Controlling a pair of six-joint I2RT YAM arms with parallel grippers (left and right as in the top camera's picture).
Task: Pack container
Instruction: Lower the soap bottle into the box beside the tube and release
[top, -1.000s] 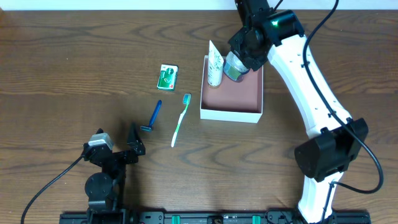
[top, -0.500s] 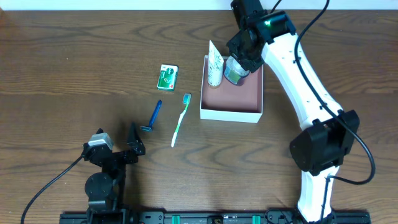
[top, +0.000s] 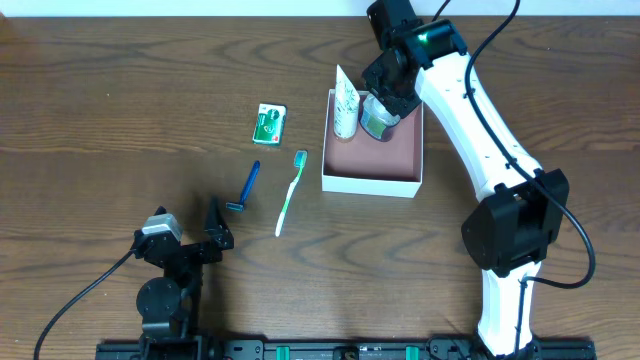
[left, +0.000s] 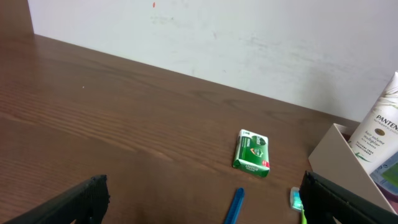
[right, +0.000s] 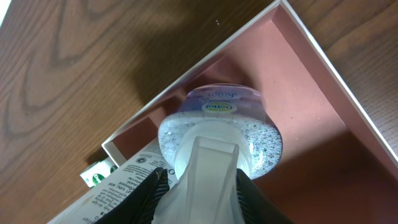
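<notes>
In the overhead view we see the box (top: 385, 160), white-walled and pink-brown inside, sitting on the brown tabletop (top: 120, 110) right of centre in the upper half of the frame. The right pincer (top: 388, 92) reaches over the box's upper edge and is clamped on the white cap of a clear bottle (top: 376, 120), its dark fingers (right: 247, 190) pressing the cap from both sides in the right wrist view. The bottle is inside the box's upper part, just beside a white tube (top: 345, 100) that leans against the box's left wall; we cannot tell whether the bottle's base touches the box floor. Left of the box, out on the tabletop, lie a green packet (top: 269, 123), a blue razor (top: 246, 187) and a green-and-white toothbrush (top: 290, 192), the toothbrush nearest the box and the razor just left of it. The left pincer (top: 215, 232) sits at the lower left of the frame, well apart from everything, with its fingers spread wide and holding nothing. The left wrist view shows a pale wall (left: 249, 43) behind the tabletop.
</notes>
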